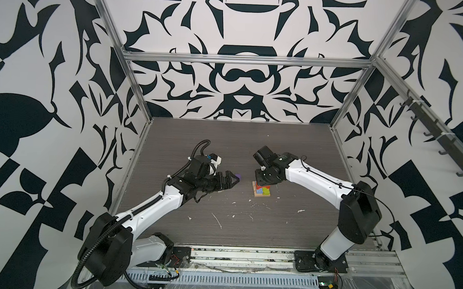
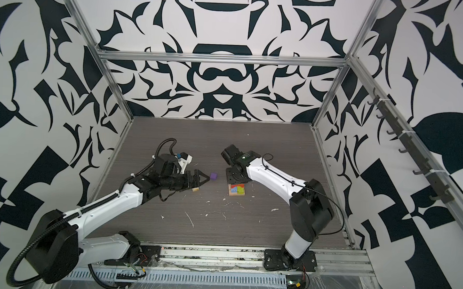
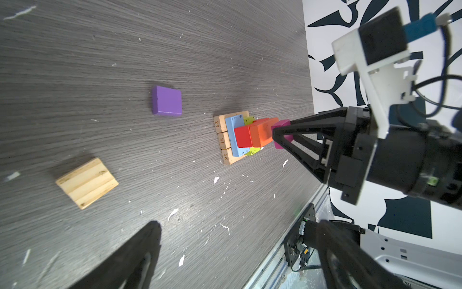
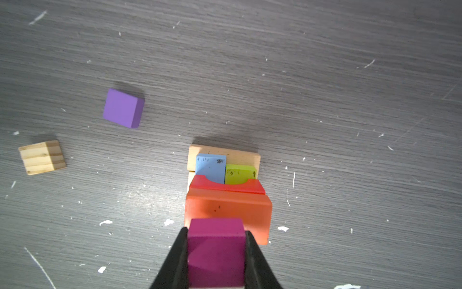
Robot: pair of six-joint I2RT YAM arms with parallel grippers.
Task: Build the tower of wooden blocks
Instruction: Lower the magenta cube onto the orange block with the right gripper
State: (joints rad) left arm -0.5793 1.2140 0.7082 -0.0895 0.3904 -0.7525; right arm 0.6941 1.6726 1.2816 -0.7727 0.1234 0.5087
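The wood block tower (image 1: 262, 190) (image 2: 236, 189) stands mid-table. Tan planks (image 4: 246, 157) lie at its base, with a blue (image 4: 210, 166) and a lime piece (image 4: 240, 172) on them, then a red arch (image 4: 226, 187) and an orange block (image 4: 228, 210). Straight above it, my right gripper (image 4: 217, 231) (image 3: 280, 135) is shut on a magenta block (image 4: 216, 250) that sits at the orange block's top. My left gripper (image 2: 203, 183) (image 3: 235, 225) is open and empty, left of the tower. A purple block (image 2: 213, 176) (image 3: 166, 100) and a tan cube (image 2: 195, 189) (image 3: 87, 182) lie by its fingertips.
White flecks (image 1: 217, 221) dot the grey wood table (image 1: 225, 139). Metal frame posts (image 1: 138, 92) and patterned walls close the back and sides. A rail with both arm bases (image 1: 247, 256) runs along the front edge.
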